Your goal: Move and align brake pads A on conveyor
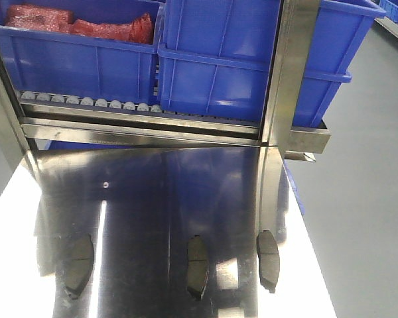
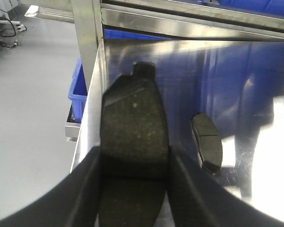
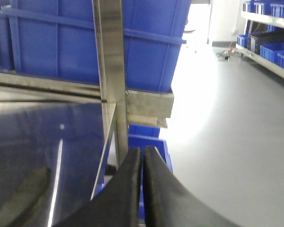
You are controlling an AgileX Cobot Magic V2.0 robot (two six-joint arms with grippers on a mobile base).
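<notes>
Gripped a brake pad (image 2: 134, 127) in the left gripper (image 2: 135, 157) by the steel table's (image 2: 248, 94) edge, with the right gripper (image 3: 143, 152) pinched together, empty

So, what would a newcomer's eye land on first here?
A dark brake pad fills the left wrist view, clamped in the left claw. In the front view, three more pads lie spaced across the shiny steel table, before bright blue bins. The right claw is shut, empty.
</notes>
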